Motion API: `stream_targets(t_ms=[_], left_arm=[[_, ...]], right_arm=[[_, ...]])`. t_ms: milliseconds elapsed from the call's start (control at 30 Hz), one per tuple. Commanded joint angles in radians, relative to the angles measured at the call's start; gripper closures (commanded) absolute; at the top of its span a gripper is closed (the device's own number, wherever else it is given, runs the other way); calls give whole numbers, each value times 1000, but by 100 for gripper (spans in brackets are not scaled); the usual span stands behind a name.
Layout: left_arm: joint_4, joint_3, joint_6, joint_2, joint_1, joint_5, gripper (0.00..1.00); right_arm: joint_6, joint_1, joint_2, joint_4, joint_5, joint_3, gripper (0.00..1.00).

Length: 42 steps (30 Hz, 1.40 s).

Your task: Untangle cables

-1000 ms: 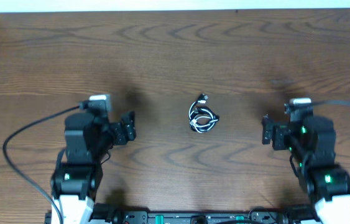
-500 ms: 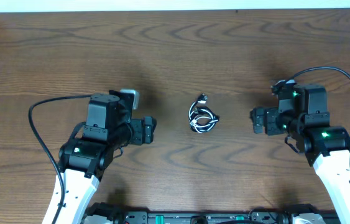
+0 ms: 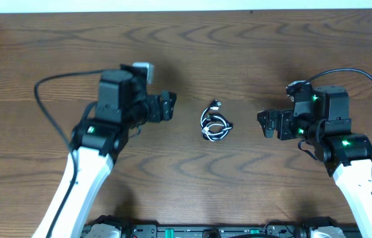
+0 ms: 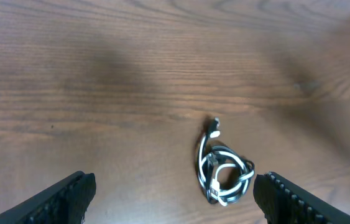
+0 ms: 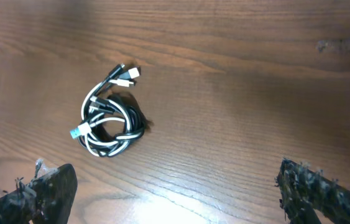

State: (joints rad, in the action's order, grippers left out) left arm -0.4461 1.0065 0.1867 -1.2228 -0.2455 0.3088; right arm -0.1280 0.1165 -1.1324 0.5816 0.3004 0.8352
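Your left gripper [image 3: 168, 106] has its jaws spread wide with nothing in them. In the left wrist view the two fingers [image 4: 69, 194] sit at the bottom corners with the coiled cables on the table showing between them, near the right finger. Same deal on the right gripper [image 3: 265, 123]: jaws wide, empty, touching nothing, fingers [image 5: 45, 190] down in the bottom corners of its wrist view. The cables [image 3: 215, 123] are one small coiled bunch of black and white cord, lying flat on the table [image 3: 252, 59] roughly midway between the two grippers and apart from both. A couple of plug ends poke out of the coil on the side toward the far edge. The left gripper sits a bit farther up the table than the bunch, and the right one is about level with it. Room-wise, there's open wood all around the coil. The far edge runs along the top of the overhead view, well away from everything, and the table's left edge only shows in the top-left corner, well clear of your left arm.
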Motion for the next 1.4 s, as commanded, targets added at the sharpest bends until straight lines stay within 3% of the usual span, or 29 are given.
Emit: stream_targets(t_ms=[0,367,800,900,1133,1267,1367], left_arm=[[14,46,13,-105,-38,-85,14],[121,45,10,-435,-172,-115,18],[200,45,10,-588,-288,-116,33],[216,45,11,-606,-294,-115,44],[220,45,11,-646,-323,-115,56],[224,45,11,-647,-342,-115,56],[217,45,11,-647,-356,-115,66]], right_arm=[[-60,3,0,-2,17,18,1],[-59,3,-1,3,17,18,1],[-59,3,-1,23,17,18,1],[-59,3,-1,26,17,18,1],[-59,3,-2,35,16,18,1],[-59,3,-9,36,16,18,1],[-59,3,-15,37,17,18,1]])
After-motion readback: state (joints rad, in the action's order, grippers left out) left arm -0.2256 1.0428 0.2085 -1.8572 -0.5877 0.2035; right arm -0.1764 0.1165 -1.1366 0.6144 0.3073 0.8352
